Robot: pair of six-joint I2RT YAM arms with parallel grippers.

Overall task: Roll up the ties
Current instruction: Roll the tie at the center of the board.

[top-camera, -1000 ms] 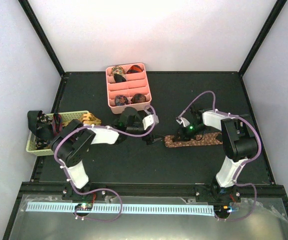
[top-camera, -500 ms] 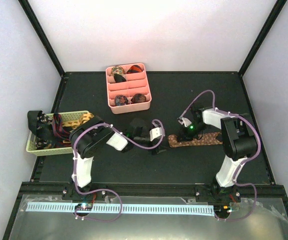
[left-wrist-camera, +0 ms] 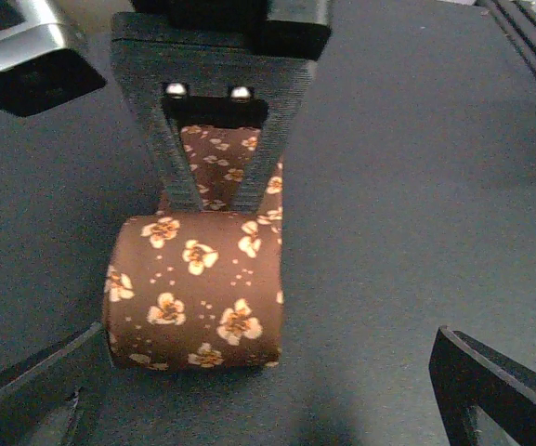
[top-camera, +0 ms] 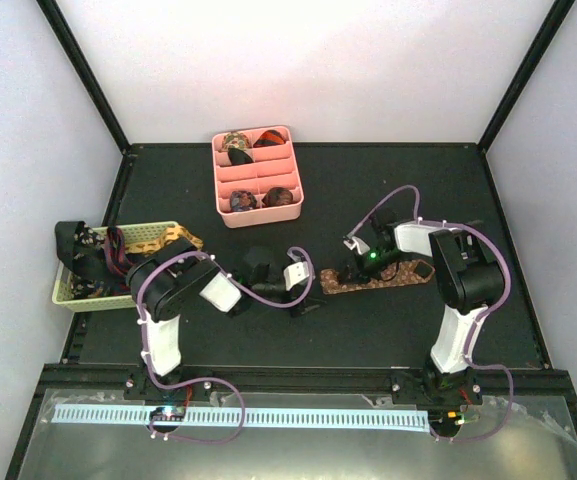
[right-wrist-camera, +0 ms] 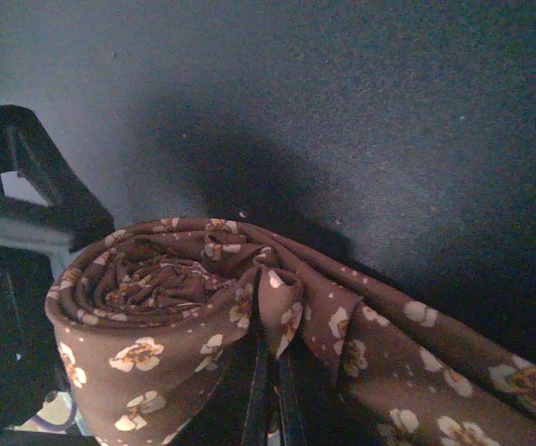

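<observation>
Black table (top-camera: 388, 190) under pink tray (top-camera: 265, 216), woven basket (top-camera: 146, 237), half-rolled brown tie (top-camera: 408, 272)

The tie (left-wrist-camera: 193, 297) is brown with pale orange flowers, the tray (top-camera: 263, 217) pink, the table (top-camera: 388, 180) black.

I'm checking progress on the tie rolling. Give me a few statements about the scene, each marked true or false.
1. The brown floral tie is partly rolled, with a flat end trailing beyond the roll. True.
2. The left gripper clamps the roll. False: it stands wide open, and the right gripper pinches the tie.
3. The pink tray holds nothing. False: rolled ties sit in it.
4. The basket holds loose ties. True.
</observation>
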